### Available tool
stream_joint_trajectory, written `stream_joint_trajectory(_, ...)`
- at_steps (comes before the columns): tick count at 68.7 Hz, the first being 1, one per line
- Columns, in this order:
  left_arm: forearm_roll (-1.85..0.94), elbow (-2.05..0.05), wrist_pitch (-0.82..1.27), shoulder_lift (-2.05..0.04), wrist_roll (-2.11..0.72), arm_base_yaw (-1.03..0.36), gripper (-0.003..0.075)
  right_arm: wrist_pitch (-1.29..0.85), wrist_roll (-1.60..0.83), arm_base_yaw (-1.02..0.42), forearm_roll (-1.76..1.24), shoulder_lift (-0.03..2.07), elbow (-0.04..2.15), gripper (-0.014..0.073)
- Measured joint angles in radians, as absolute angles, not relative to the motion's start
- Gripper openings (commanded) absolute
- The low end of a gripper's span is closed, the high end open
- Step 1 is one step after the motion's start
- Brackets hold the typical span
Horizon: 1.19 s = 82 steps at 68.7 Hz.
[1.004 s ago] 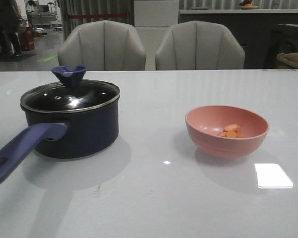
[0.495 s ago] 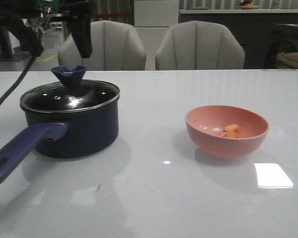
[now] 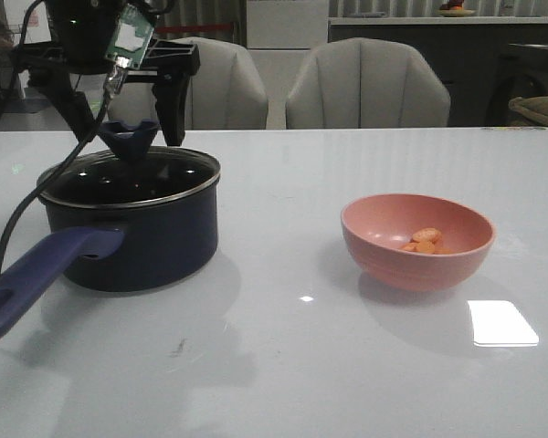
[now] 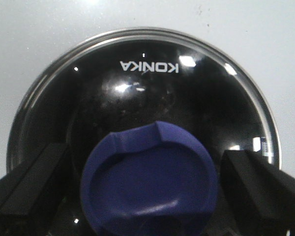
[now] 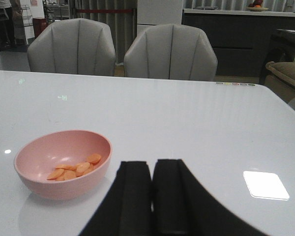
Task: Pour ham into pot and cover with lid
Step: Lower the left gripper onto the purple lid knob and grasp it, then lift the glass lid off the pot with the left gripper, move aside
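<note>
Left tool spread wide, straddling lid knob, not gripping. Right tool pressed together, idle. Lid sits on pot; ham in bowl on tabletop. Risk: off-centre closing slips off flared knob.

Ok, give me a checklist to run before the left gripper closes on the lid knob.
1. left gripper open: ok.
2. Fingers on both sides of the knob: ok.
3. Fingers low enough on the knob: cannot tell.
4. lid seated on the pot: ok.
5. ham waiting in the pink bowl: ok.
6. right gripper clear of the pot: ok.
</note>
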<state>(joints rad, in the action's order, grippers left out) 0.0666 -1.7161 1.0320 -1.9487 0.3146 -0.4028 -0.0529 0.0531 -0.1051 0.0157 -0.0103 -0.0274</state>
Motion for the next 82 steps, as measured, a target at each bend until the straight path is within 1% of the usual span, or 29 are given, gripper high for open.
stream_joint_trajectory(7,0.067,-1.716,1.032,-1.954,0.315,-0.403,0.065,-0.053,0.053,-0.105,0.016,-0.01,-0.027,0.0147)
stream_joint_trajectory(10,0.067,-1.718,1.032,-1.956,0.315,-0.403,0.0622,-0.053,0.053,-0.105,0.016,-0.01,-0.027,0.0147)
stream_joint_trajectory(15,0.067,-1.718,1.032,-1.959,0.317,-0.403,0.055,-0.053,0.053,-0.105,0.016,-0.01,-0.027,0.0147)
stream_joint_trajectory(22,0.067,-1.718,1.032,-1.962,0.317,-0.403,0.0421,-0.053,0.053,-0.105,0.016,-0.01,-0.027,0.0147)
stream_joint_trajectory(27,0.064,-1.718,1.032,-1.962,0.317,-0.405,0.0358,-0.053,0.053,-0.105,0.016,-0.01,-0.027,0.0147)
stream_joint_trajectory(32,0.064,-1.718,1.032,-1.962,0.317,-0.405,0.0321,-0.053,0.053,-0.105,0.016,-0.01,-0.027,0.0147)
stream_joint_trajectory(36,0.066,-1.718,1.032,-1.962,0.317,-0.405,0.0312,-0.053,0.053,-0.105,0.016,-0.01,-0.027,0.0147)
stream_joint_trajectory(64,0.068,-1.718,1.034,-1.957,0.317,-0.405,0.0312,-0.053,0.053,-0.105,0.016,-0.01,-0.027,0.0147)
stream_joint_trajectory(82,0.109,-1.718,1.04,-1.877,0.317,-0.403,0.0312,-0.053,0.053,-0.105,0.016,-0.01,-0.027,0.0147)
